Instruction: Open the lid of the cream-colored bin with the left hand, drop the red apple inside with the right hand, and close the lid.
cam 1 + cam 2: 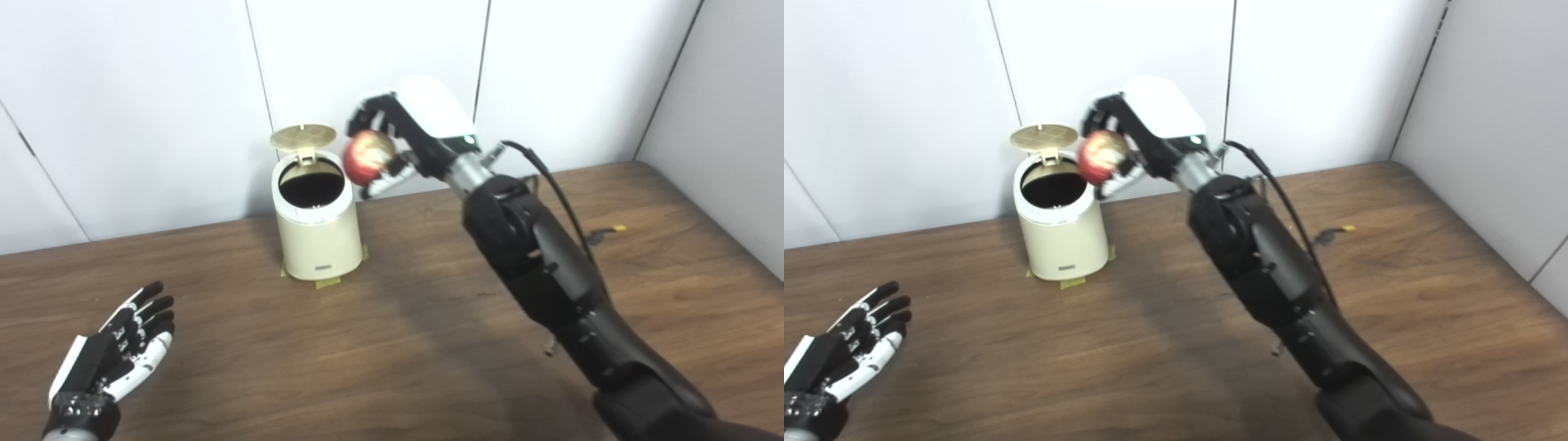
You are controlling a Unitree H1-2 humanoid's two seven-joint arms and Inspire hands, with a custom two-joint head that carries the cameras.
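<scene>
From my seat at the controls I see the cream-colored bin (316, 229) standing on the wooden table (392, 343) near the white wall panels (153, 92), with its lid (303, 137) flipped up and hinged at the back, so the mouth is uncovered. The inside reads as plain black; I cannot make out the bottom or anything in it. Bits of yellowish tape (326, 282) peek out from under the base at the front and right.

My right hand (392, 144) is raised off the table, up and to the right of the bin's mouth, with its fingers curled around the red apple (368, 156). The apple sits just beside the rim's right edge, above it, not inside. Its far side is covered by the palm and fingers, and the thumb is in view, reaching under its near lower side. The apple's surface is blurred with pale patches, so I cannot tell the skin detail.

My left hand (119, 355) hovers low at the near left of the table, well apart from the bin, palm up, fingers spread and holding nothing. In the right eye view it is partly cut off by the left edge.

A dark cable (551, 184) runs along the right arm, and a small yellow-tipped lead (606, 233) lies on the table behind it; its other end is hidden by the arm.
</scene>
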